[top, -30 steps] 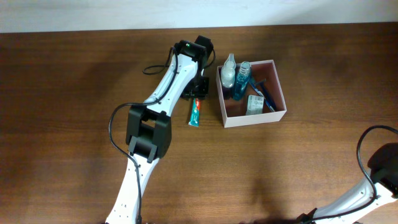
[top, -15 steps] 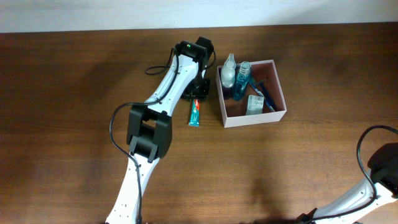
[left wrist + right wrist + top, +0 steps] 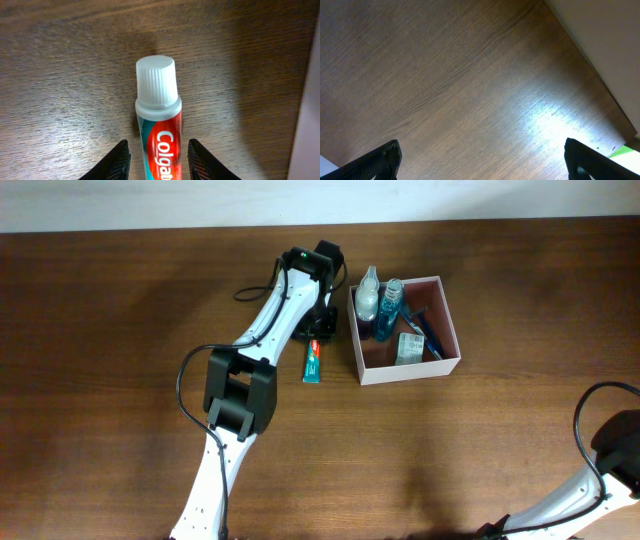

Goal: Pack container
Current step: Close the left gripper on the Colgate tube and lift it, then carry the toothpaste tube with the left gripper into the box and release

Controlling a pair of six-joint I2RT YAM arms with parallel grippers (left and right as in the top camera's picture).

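Note:
The container (image 3: 407,369), a square white-walled box with a reddish-brown inside, stands right of centre. In it are a clear bottle (image 3: 368,294), a blue bottle (image 3: 388,311), a green-white soap packet (image 3: 410,347) and a blue razor (image 3: 428,330). A red and teal Colgate toothpaste tube (image 3: 314,362) lies on the table just left of the box. My left gripper (image 3: 316,334) is down over the tube's cap end. In the left wrist view, the left gripper (image 3: 156,146) straddles the tube (image 3: 159,125) with a small gap on each side; it is open. The right gripper (image 3: 482,150) is wide open over bare wood.
The container's pale wall (image 3: 311,120) stands close to the right of the tube. A black cable (image 3: 255,288) loops behind the left arm. The right arm's base (image 3: 612,448) sits at the lower right corner. The table's edge (image 3: 590,60) runs near the right gripper.

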